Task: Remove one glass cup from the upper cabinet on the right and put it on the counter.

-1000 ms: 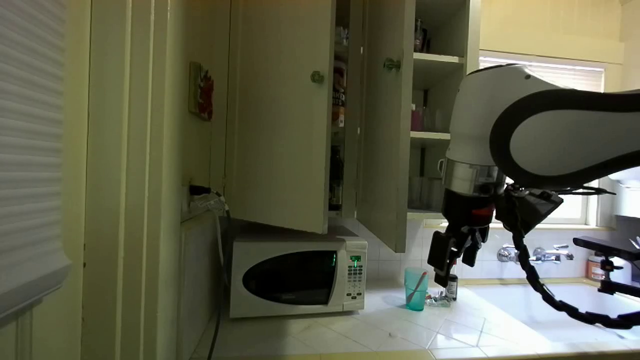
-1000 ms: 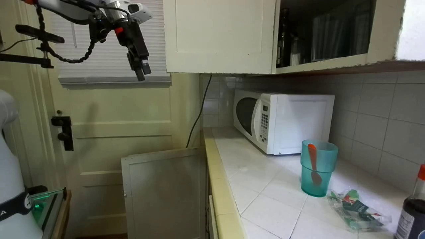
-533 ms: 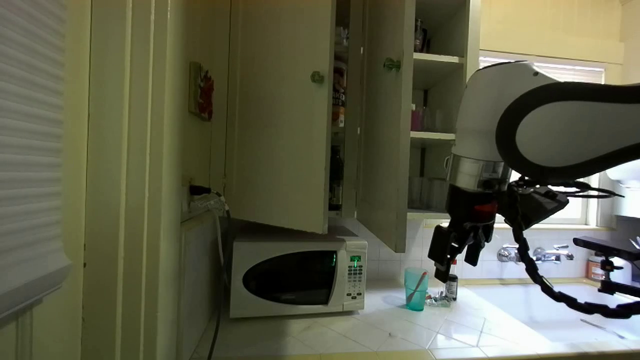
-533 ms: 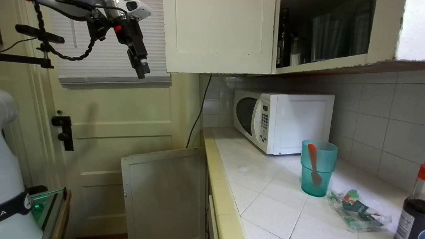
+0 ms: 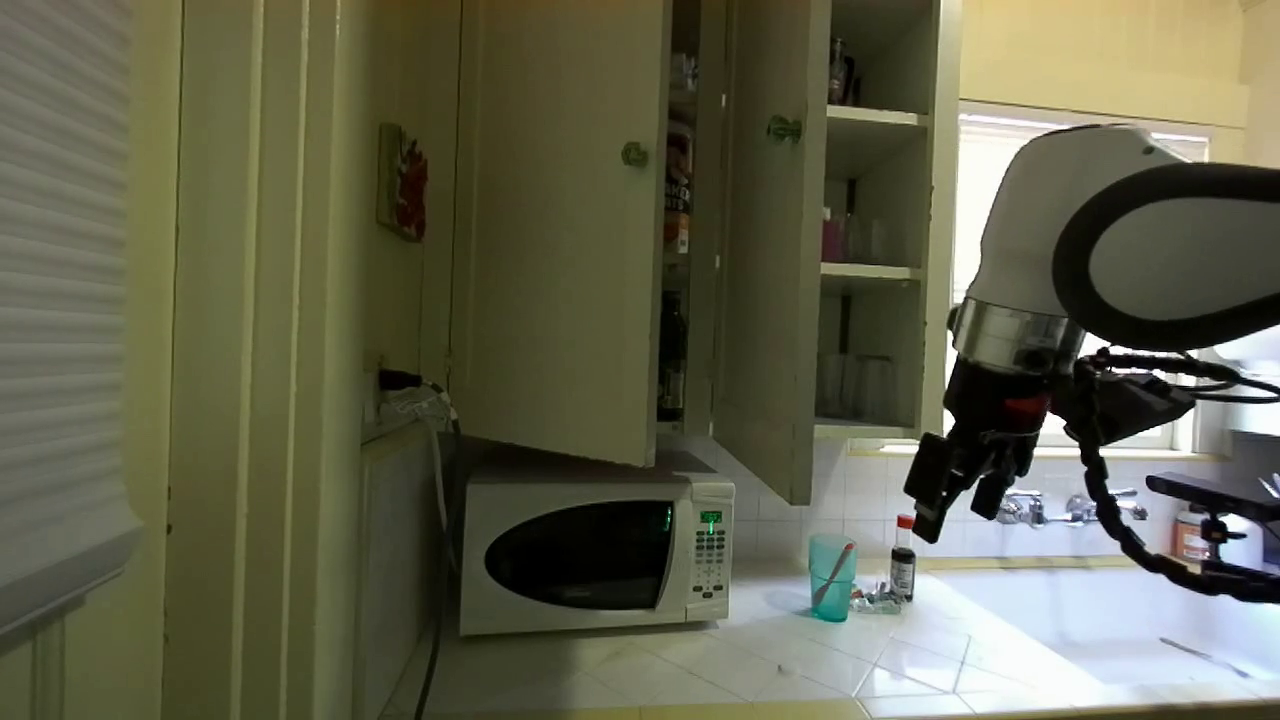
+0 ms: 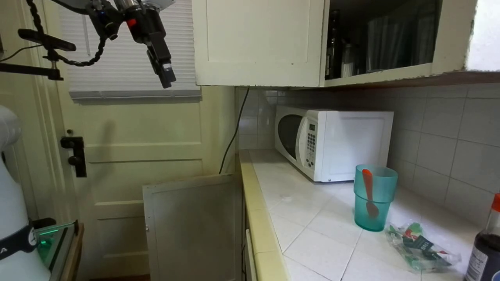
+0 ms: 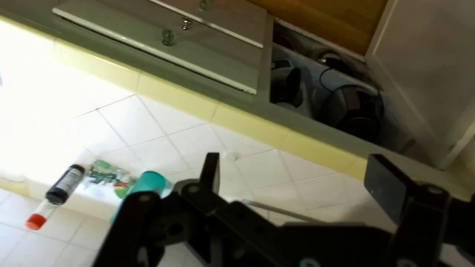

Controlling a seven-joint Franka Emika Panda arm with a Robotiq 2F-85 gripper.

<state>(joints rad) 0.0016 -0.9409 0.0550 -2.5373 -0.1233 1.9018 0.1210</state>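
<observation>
My claw [image 7: 295, 170] is spread wide, its fingers [image 7: 386, 189] well apart, pointing down at a slant in the air. In an exterior view it hangs before the blind [image 6: 117, 66], to the left of the cabinet [image 6: 453, 43] and well apart from it. The glass [image 5: 873, 388] is in the cabinet, on the bottom shelf [image 5: 862, 431], just beside another; the door [image 5: 768, 250] stands open to its left. In an exterior view the microwave [image 5: 590, 560] sits at the left on the counter [image 5: 690, 665]. To its right stands the teal cup [image 5: 840, 597] with a red spoon [image 6: 368, 187] in it, then a packet [image 6: 420, 246], then the bottle [image 5: 902, 565]. The sink [image 5: 1120, 610] lies farthest right, taps [image 5: 1018, 508] on its far side.
</observation>
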